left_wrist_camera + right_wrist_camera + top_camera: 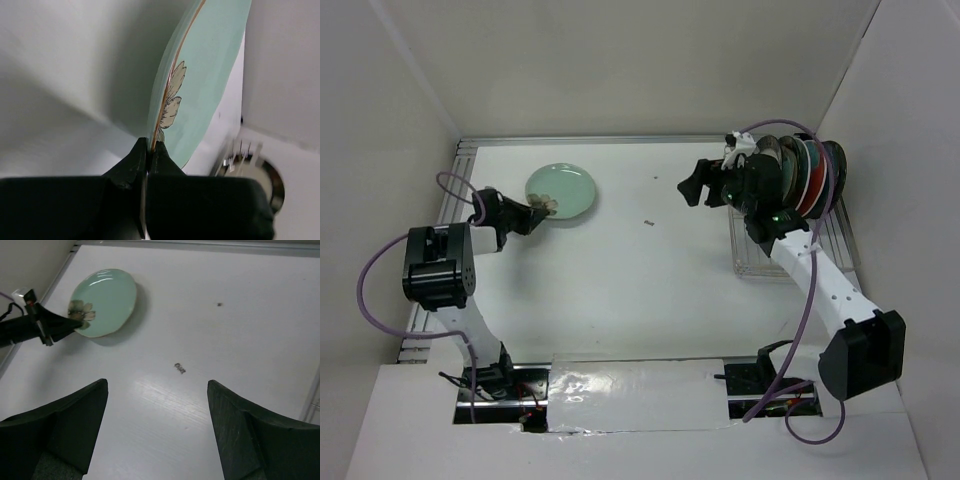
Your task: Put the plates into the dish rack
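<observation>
A mint green plate (pixel 563 188) with a flower print is held just above the far left of the table. It also shows in the left wrist view (pixel 205 75) and in the right wrist view (pixel 103 301). My left gripper (pixel 542 209) is shut on its near-left rim (pixel 149 145), next to the flower. The dish rack (pixel 832 238) stands at the far right. Several plates (pixel 810 178) stand upright in it, among them red-orange and dark ones. My right gripper (pixel 703 186) hovers left of the rack, open and empty (pixel 157 385), above bare table.
A clear tray (pixel 760 262) lies under the rack's near end. A small dark mark (pixel 648 222) is on the table's middle. White walls close in on the left, the back and the right. A metal rail (pixel 448 190) runs along the left edge.
</observation>
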Robot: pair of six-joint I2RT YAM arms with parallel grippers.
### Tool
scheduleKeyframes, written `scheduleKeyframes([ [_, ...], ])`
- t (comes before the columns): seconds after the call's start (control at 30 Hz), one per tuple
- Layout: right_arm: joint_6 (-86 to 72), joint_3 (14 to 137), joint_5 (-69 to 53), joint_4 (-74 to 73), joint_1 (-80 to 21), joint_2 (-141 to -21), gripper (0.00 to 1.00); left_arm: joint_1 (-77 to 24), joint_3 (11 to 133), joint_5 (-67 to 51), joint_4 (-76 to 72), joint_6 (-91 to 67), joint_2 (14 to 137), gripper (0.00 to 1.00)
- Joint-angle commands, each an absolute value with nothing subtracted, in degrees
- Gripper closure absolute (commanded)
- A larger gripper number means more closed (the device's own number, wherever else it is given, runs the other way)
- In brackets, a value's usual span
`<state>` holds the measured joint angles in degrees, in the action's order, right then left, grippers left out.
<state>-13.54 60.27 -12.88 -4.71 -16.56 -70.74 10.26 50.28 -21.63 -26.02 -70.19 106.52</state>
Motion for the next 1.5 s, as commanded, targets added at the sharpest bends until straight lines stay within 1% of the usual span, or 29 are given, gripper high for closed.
scheduleKeyframes([
  [0.0, -17.65, 59.33, -19.85, -2.38, -17.83, -71.98, 0.13, 6.61, 49.75, -37.06, -35.86, -63.74, 97.67, 1.0],
  [0.13, -20.3, 58.71, -24.51, 0.7, -19.15, -74.7, 0.12, 2.99, 49.75, -43.93, -35.95, -61.18, 93.09, 1.0],
  [0.23, -21.01, 59.24, -25.57, 1.76, -20.56, -76.9, 0.12, 0.8, 47.74, -50.08, -38.31, -60.64, 89.58, 1.0],
  [0.37, -22.85, 59.77, -26.8, 4.48, -22.23, -78.4, 0.12, -1.93, 46.93, -52.99, -39.64, -60.12, 86.05, 1.0],
  [0.47, -23.38, 60.29, -26.81, 5.62, -23.46, -79.72, 0.13, -4.04, 46.93, -54.4, -37.62, -58.36, 84.64, 1.0],
  [0.6, -23.99, 60.29, -28.04, 7.2, -24.69, -81.82, 0.17, -6.59, 47.46, -55.63, -33.5, -54.33, 82.79, 1.0],
  [0.7, -23.99, 60.29, -28.04, 7.21, -25.83, -82.35, 0.31, -8.34, 48.25, -56.16, -31.82, -53.18, 81.66, 1.0],
  [0.73, -23.99, 60.29, -28.04, 7.21, -25.84, -82.35, 0.47, -8.35, 48.25, -56.16, -31.82, -53.17, 81.65, 1.0],
  [0.77, -23.99, 60.29, -27.43, 6.42, -25.84, -82.96, 0.57, -8.87, 48.25, -56.77, -31.82, -53.17, 81.65, 1.0],
  [0.83, -23.39, 60.82, -26.9, 5.28, -25.84, -82.97, 0.74, -8.88, 48.25, -56.78, -30.16, -51.86, 81.65, 1.0],
  [0.87, -23.38, 60.82, -26.29, 5.27, -25.84, -82.27, 0.9, -8.88, 48.95, -56.78, -28.84, -51.16, 81.65, 0.96],
  [0.9, -22.86, 60.82, -26.28, 4.58, -25.84, -82.27, 0.95, -8.88, 49.74, -55.99, -27.26, -50.2, 81.65, 0.9],
  [0.93, -21.89, 61.52, -25.5, 3.61, -25.84, -81.74, 1.0, -8.88, 49.75, -55.99, -23.94, -48.01, 81.65, 0.74],
  [1.0, -19.7, 63.09, -23.65, 0.81, -25.84, -81.12, 1.0, -8.88, 51.93, -53.37, -19.1, -45.02, 81.65, 0.54],
  [1.03, -18.73, 64.06, -22.34, -0.77, -25.84, -80.51, 1.0, -8.88, 52.73, -52.22, -16.38, -41.87, 81.65, 0.38],
  [1.1, -16.71, 65.73, -16.3, -4.12, -25.14, -78.76, 1.0, -8.88, 54.74, -49.58, -7.94, -38.43, 81.13, 0.24],
  [1.13, -14.18, 67.48, -14.0, -7.0, -23.4, -77.97, 1.0, -8.88, 55.45, -45.92, -4.95, -36.93, 80.6, 0.17],
  [1.17, -12.76, 68.54, -11.36, -8.51, -22.68, -76.48, 1.0, -8.88, 56.07, -43.79, 1.26, -33.78, 80.6, 0.01],
  [1.2, -11.35, 69.69, -5.94, -9.92, -21.89, -75.86, 1.0, -8.88, 56.68, -41.33, 4.28, -32.36, 79.99, 0.0],
  [1.23, -10.03, 72.05, -3.37, -12.19, -21.1, -75.33, 1.0, -8.88, 57.82, -35.91, 7.26, -31.13, 79.98, 0.0],
  [1.27, -7.24, 73.11, -0.82, -12.91, -19.61, -75.32, 1.0, -8.88, 57.83, -33.6, 9.82, -29.03, 79.28, 0.0],
  [1.3, -5.99, 74.08, 4.86, -13.44, -18.99, -74.45, 1.0, -8.88, 58.35, -31.57, 11.93, -28.13, 79.28, 0.0],
  [1.33, -3.8, 75.48, 7.97, -13.45, -18.98, -73.75, 1.0, -8.88, 58.36, -27.29, 15.87, -27.6, 78.76, 0.0],
  [1.4, -1.94, 76.11, 16.56, -12.75, -17.32, -73.13, 1.0, -8.88, 58.36, -23.31, 18.62, -25.93, 77.18, 0.0],
  [1.43, -0.8, 76.11, 18.96, -11.09, -17.31, -73.13, 1.0, -9.4, 57.05, -19.38, 20.55, -25.93, 76.47, 0.0],
  [1.47, 1.12, 76.11, 21.51, -10.12, -16.62, -73.13, 1.0, -9.4, 56.43, -17.94, 21.09, -25.14, 75.68, 0.0],
])
